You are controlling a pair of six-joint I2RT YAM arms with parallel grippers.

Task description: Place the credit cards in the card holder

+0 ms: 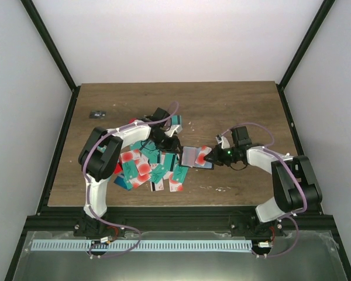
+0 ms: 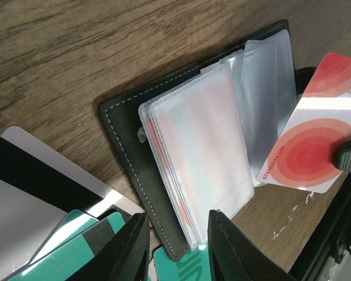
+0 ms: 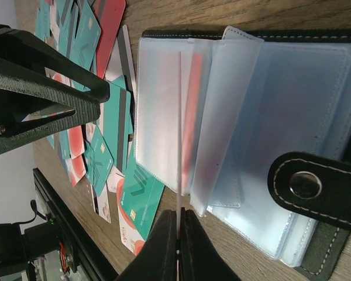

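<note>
The right gripper [image 3: 179, 219] is clamped on a white credit card [image 2: 313, 146] with a red circle, holding it edge-on against the clear sleeves [image 2: 205, 152] of the open card holder [image 2: 120, 129] (red shows through a front sleeve). The left gripper [image 2: 176, 215], jaws narrowly apart, hangs over the holder's corner with nothing clearly pinched. More credit cards [image 1: 143, 170] lie heaped just beside the holder on the table [image 1: 234, 105].

The card holder [image 2: 120, 126] has a black cover with pale stitching and translucent blue-grey sleeves tinged red. The white card [image 2: 313, 146] right of it bears red rings. The loose cards [image 1: 143, 170] left of it are teal, red and black-striped.
</note>
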